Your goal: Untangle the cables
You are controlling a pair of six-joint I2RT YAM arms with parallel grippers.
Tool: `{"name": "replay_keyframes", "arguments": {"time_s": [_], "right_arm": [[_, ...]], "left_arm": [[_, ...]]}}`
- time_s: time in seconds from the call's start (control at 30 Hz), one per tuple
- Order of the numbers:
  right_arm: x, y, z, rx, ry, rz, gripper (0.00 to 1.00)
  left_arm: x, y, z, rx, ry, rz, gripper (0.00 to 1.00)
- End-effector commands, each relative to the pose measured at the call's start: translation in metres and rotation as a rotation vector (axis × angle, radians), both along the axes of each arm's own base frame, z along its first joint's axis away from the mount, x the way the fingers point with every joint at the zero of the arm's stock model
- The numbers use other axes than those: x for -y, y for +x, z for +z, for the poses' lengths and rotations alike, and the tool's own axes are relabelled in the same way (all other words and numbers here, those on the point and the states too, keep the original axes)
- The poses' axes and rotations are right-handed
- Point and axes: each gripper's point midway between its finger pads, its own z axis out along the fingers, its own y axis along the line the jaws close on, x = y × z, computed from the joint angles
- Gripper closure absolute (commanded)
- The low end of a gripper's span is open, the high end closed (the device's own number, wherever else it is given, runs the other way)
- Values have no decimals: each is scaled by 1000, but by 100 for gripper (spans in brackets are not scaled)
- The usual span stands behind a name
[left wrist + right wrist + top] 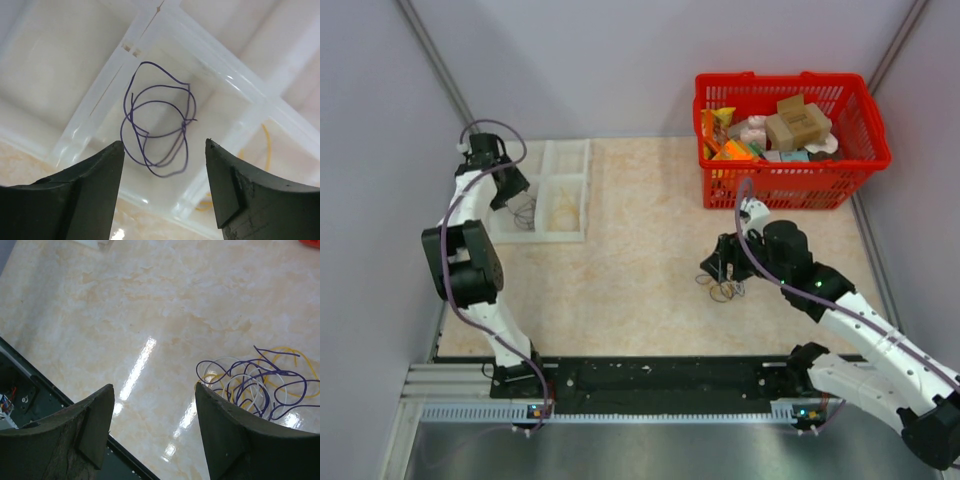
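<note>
Two pincers showed their jaws apart, neither one closed on anything. The right pincer point(155, 390) hung well above the worktop point(150, 305) with bare surface in its gap. The tangle point(255, 382) of purple, whitish and yellow cables lay just off to one side, beside the right-hand finger in the wrist view rather than between the two. It was a loose heap of loops with no clear long axis, only a little wider than deep. From overhead it sat just beside that pincer on the near side, so the right arm was much the nearer one, and the next grasp probably called for a small sideways shift to bring a loop into the gap. The left pincer point(165, 145) was well apart from the tangle, at the far left, poised over a clear divided tray point(107, 85). One compartment, straight under its gap, held a single purple strand point(157, 132) coiled in a few loose rings and lying free. The neighbouring compartment held a yellow strand point(267, 145), only partly in view. I judged that two cables were sorted and the rest were not. At the far right stood a red basket point(790, 185) filled with boxes and packets point(798, 125), no part of the task.
</note>
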Motion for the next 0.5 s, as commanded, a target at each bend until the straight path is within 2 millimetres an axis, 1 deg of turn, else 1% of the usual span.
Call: {"name": "replay_keyframes", "arguments": {"time_s": [0.0,0.07,0.1,0.13,0.17,0.2,0.23,0.27,0.3,0.33,0.37,0.43,0.47], "right_arm": [[-8,10,27,47,58,-23,34],[-8,12,24,25,56,-39,34],[-6,14,22,15,48,-56,34],[-4,16,19,1,36,-79,34],[-1,18,15,-15,23,-103,33],[0,20,11,-39,17,-120,32],[0,22,7,-65,20,-129,31],[-3,23,3,-95,26,-125,31],[-6,25,-1,-122,27,-126,31],[-8,27,-6,-148,22,-130,30],[-10,29,-13,-177,10,-134,30],[-9,34,-25,-235,-8,-159,30],[-6,37,-29,-261,-5,-184,30]], "left_arm": [[5,-5,81,210,-37,67,29],[12,-17,100,255,-62,70,28],[21,-25,109,291,-88,44,29],[35,-30,122,348,-119,-7,30],[48,-35,124,390,-156,-50,32],[65,-40,137,443,-175,-104,35],[93,-46,140,463,-197,-188,40],[111,-51,144,473,-211,-247,40],[141,-56,145,461,-227,-344,40],[185,-66,144,429,-251,-461,40],[210,-74,140,395,-265,-536,41],[269,-99,138,372,-337,-729,42],[288,-113,138,378,-362,-795,43]]}}
